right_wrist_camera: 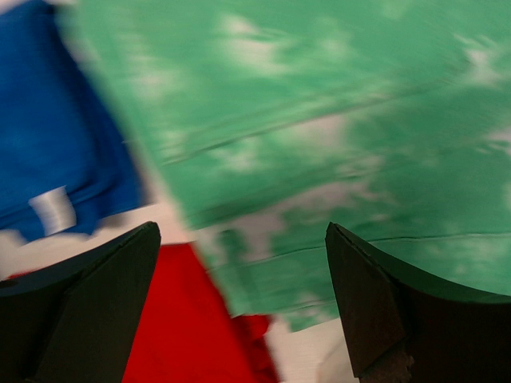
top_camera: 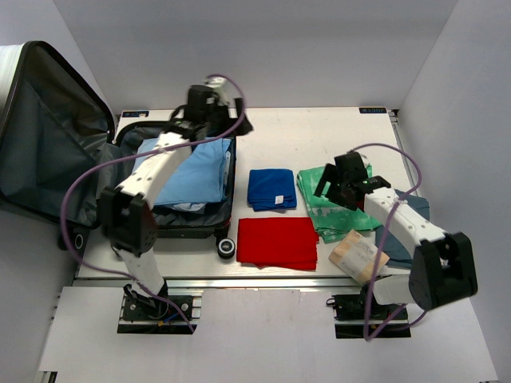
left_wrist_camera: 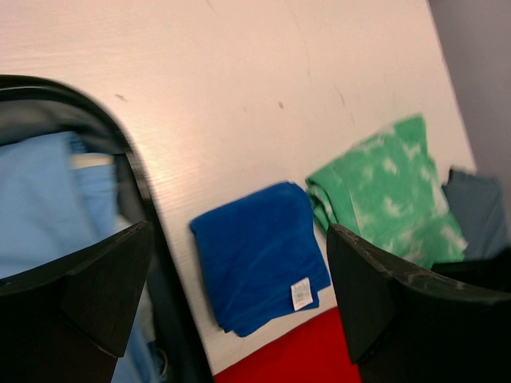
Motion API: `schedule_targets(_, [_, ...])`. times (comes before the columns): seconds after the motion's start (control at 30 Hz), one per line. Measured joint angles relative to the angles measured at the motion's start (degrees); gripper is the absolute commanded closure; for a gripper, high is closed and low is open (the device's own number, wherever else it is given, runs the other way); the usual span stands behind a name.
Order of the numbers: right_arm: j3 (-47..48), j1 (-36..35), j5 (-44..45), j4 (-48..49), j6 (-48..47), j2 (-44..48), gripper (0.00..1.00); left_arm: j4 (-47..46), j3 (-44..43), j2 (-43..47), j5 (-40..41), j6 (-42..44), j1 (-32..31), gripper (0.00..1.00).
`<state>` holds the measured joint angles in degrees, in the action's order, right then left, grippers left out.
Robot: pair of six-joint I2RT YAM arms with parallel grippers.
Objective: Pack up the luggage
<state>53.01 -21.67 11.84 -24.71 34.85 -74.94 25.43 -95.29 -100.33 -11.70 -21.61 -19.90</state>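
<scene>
hovers left gripper (left_wrist_camera: 239, 231), spread wide and empty, by luggage (top_camera: 48, 136) rim, hangs right gripper (right_wrist_camera: 242, 231) equally wide over green cloth (right_wrist_camera: 359, 120)

Item 1: green-and-white mottled cloth (right_wrist_camera: 343, 136), flat directly under the right pincer (right_wrist_camera: 241, 231) and extending ahead of it.

Item 2: blue folded cloth (left_wrist_camera: 259, 255) with a white label (left_wrist_camera: 301, 293), seen between the fingers of the left pincer (left_wrist_camera: 239, 230) and to the left of the right pincer.

Item 3: red folded cloth (right_wrist_camera: 188, 327), on the near left of the right pincer, meeting the green cloth's edge.

Item 4: tan packet (top_camera: 359, 255), behind the right pincer, beside a grey-blue cloth (top_camera: 403, 239).

All items rest on a white table (top_camera: 319, 132).
</scene>
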Motion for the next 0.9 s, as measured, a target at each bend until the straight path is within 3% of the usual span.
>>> schedule_targets(0.23, [-2.6,10.0,2.2,-0.8,0.9,-8.4,0.11,4.7,-18.5,-18.6,-3.5,7.3,-6.6,0.02])
schedule_targets(0.43, [4.0,10.7,4.5,-1.0,-7.3,-19.0,0.12,5.9,-29.5,-30.4,-8.0,10.0,-6.8,0.02])
schedule_targets(0.67, [19.7,10.6,-0.6,2.4,-20.9,-32.6,0.11,6.0,-31.9,-37.2,-8.6,11.6,-6.5,0.02])
schedule_targets(0.9, [31.3,10.6,-12.1,10.1,-29.8,-41.6,0.11,3.3,-35.0,-41.8,-11.1,11.5,-6.5,0.02])
